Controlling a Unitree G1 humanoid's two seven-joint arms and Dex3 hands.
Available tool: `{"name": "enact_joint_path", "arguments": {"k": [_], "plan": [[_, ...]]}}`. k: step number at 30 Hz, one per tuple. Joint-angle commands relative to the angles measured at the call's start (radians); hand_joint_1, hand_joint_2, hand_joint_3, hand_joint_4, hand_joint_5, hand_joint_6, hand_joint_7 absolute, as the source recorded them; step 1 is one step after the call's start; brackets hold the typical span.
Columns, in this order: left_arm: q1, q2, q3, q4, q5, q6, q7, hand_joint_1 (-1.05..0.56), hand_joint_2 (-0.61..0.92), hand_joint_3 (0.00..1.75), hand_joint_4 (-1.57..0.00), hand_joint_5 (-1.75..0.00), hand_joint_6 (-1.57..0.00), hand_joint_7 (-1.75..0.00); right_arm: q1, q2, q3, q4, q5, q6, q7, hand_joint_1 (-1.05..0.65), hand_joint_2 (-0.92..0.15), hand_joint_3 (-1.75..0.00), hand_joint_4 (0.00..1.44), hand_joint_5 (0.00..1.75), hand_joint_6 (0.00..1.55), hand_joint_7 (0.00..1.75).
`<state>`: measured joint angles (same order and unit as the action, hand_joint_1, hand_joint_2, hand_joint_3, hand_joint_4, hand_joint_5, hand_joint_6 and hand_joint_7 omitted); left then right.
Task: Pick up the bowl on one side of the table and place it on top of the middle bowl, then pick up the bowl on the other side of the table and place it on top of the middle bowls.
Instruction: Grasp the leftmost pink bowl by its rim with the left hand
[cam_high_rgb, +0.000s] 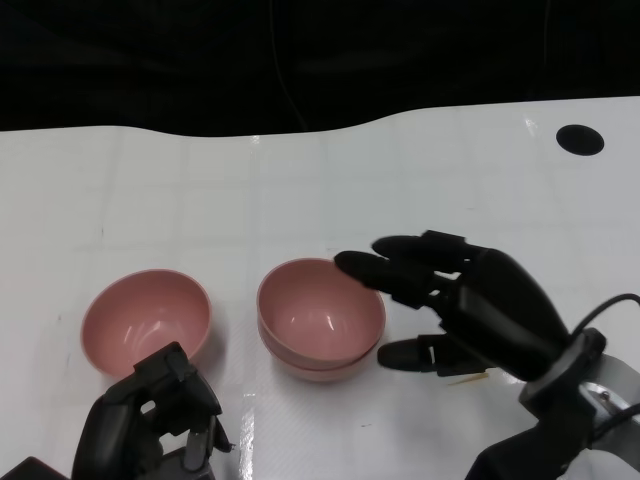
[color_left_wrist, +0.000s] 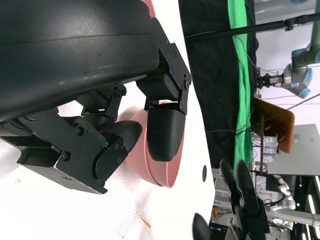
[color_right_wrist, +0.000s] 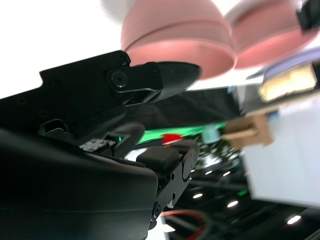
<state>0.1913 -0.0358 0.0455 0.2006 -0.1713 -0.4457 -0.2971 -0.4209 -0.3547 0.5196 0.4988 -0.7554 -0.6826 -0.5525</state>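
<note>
You have two pink bowls nested as a stack (cam_high_rgb: 321, 318) at the centre of the head view, on the white tabletop (cam_high_rgb: 300, 190); the line between the upper and lower bowl shows along the stack's lower edge. A single pink bowl (cam_high_rgb: 146, 322) sits upright to the left of the stack, near it but apart.

Your right hand (cam_high_rgb: 455, 300) is at the lower right of the head view, fingers spread wide and holding nothing. Its upper fingertips (cam_high_rgb: 352, 265) reach over the stack's right rim, while the thumb lies low beside the stack's right side; you cannot tell from this view whether any of them touch. In the right wrist view the stack's outer wall sits just past that hand's fingers, with the single bowl behind it.

Your left hand (cam_high_rgb: 150, 420) is at the lower left edge of the head view, just below the single bowl, fingers curled in with nothing in them. The left wrist view shows the stack just beyond the fingers.

A round black hole (cam_high_rgb: 580, 139) sits at the tabletop's upper right.
</note>
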Motion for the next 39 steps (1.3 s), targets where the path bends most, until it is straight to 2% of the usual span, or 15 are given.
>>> {"name": "enact_joint_path", "arguments": {"k": [1, 3, 4, 6, 9, 10, 11, 13, 14, 17, 20, 25, 29, 35, 39], "plan": [[-0.001, 0.016, 0.009, -0.018, -0.011, -0.016, 0.0, 0.0, 0.49, 1.36, -0.79, -1.75, -0.72, -1.67, 0.087, -0.004, -0.087, -0.034, 0.16, -0.042, 0.06, -0.32, -0.91, -0.09, 0.88, 0.5, 0.81, 0.08], [0.008, 0.018, 0.004, -0.052, -0.013, 0.004, 0.004, 0.0, 0.48, 1.37, -0.79, -1.75, -0.73, -1.66, 0.135, 0.008, -0.13, -0.05, 0.259, -0.061, 0.112, -0.26, -0.9, -0.08, 0.86, 0.61, 0.89, 0.06], [0.012, 0.018, 0.003, -0.064, -0.013, 0.01, 0.006, 0.01, 0.48, 1.37, -0.79, -1.75, -0.73, -1.66, 0.153, 0.012, -0.147, -0.058, 0.292, -0.067, 0.134, -0.23, -0.9, -0.09, 0.87, 0.58, 0.92, 0.05], [0.018, 0.02, 0.005, -0.08, -0.012, 0.012, 0.006, 0.01, 0.48, 1.38, -0.79, -1.75, -0.74, -1.63, 0.194, 0.028, -0.189, -0.053, 0.374, -0.112, 0.161, -0.12, -0.87, -0.14, 1.0, 0.5, 1.02, 0.06], [0.029, 0.025, 0.007, -0.105, -0.004, 0.024, 0.013, 0.01, 0.47, 1.38, -0.79, -1.75, -0.75, -1.6, 0.24, 0.052, -0.24, -0.026, 0.461, -0.169, 0.203, -0.03, -0.9, -0.24, 1.11, 0.55, 1.14, 0.09], [0.034, 0.025, 0.006, -0.117, 0.0, 0.031, 0.018, 0.01, 0.47, 1.39, -0.79, -1.75, -0.75, -1.6, 0.256, 0.057, -0.257, -0.022, 0.471, -0.172, 0.209, -0.03, -0.89, -0.31, 1.1, 0.63, 1.17, 0.09], [0.037, 0.026, 0.006, -0.125, 0.003, 0.036, 0.021, 0.01, 0.47, 1.39, -0.79, -1.75, -0.75, -1.6, 0.266, 0.062, -0.272, -0.02, 0.474, -0.174, 0.216, -0.03, -0.86, -0.45, 1.07, 0.84, 1.22, 0.11], [0.047, 0.027, 0.004, -0.153, 0.01, 0.053, 0.032, 0.02, 0.47, 1.39, -0.79, -1.75, -0.74, -1.6, 0.292, 0.075, -0.3, -0.019, 0.495, -0.172, 0.233, -0.03, -0.82, -0.59, 1.05, 1.02, 1.26, 0.14], [0.049, 0.029, 0.004, -0.162, 0.013, 0.056, 0.035, 0.02, 0.49, 1.37, -0.79, -1.75, -0.74, -1.6, 0.304, 0.084, -0.312, -0.02, 0.517, -0.171, 0.25, -0.02, -0.75, -0.76, 1.02, 1.21, 1.25, 0.27], [0.047, 0.04, 0.011, -0.163, 0.038, 0.025, 0.048, 0.03, 0.5, 1.35, -0.79, -1.75, -0.74, -1.6, 0.331, 0.1, -0.344, 0.002, 0.581, -0.196, 0.302, -0.05, -0.64, -1.04, 0.95, 1.53, 0.96, 1.03], [0.045, 0.044, 0.016, -0.161, 0.052, -0.003, 0.061, 0.01, 0.5, 1.34, -0.78, -1.75, -0.73, -1.59, 0.362, 0.117, -0.379, -0.012, 0.609, -0.18, 0.333, -0.11, -0.61, -1.11, 0.89, 1.7, 0.85, 1.32], [0.044, 0.059, 0.027, -0.186, 0.081, -0.013, 0.086, 0.0, 0.5, 1.29, -0.75, -1.75, -0.72, -1.56, 0.42, 0.148, -0.423, -0.063, 0.701, -0.146, 0.414, -0.14, -0.61, -1.12, 0.88, 1.75, 0.79, 1.47], [0.043, 0.081, 0.041, -0.207, 0.114, -0.019, 0.104, 0.0, 0.56, 1.18, -0.73, -1.73, -0.72, -1.52, 0.439, 0.143, -0.449, -0.06, 0.741, -0.178, 0.488, -0.12, -0.61, -1.13, 0.87, 1.75, 0.72, 1.58], [0.044, 0.101, 0.05, -0.227, 0.151, -0.027, 0.128, 0.0, 0.64, 1.04, -0.67, -1.69, -0.67, -1.47, 0.454, 0.169, -0.476, -0.059, 0.768, -0.179, 0.552, -0.13, -0.61, -1.11, 0.87, 1.75, 0.7, 1.61], [0.053, 0.095, 0.058, -0.261, 0.206, -0.016, 0.178, -0.03, 0.64, 0.97, -0.65, -1.53, -0.68, -1.32, 0.46, 0.193, -0.488, -0.049, 0.772, -0.186, 0.575, -0.13, -0.6, -1.09, 0.87, 1.75, 0.7, 1.61]]}}
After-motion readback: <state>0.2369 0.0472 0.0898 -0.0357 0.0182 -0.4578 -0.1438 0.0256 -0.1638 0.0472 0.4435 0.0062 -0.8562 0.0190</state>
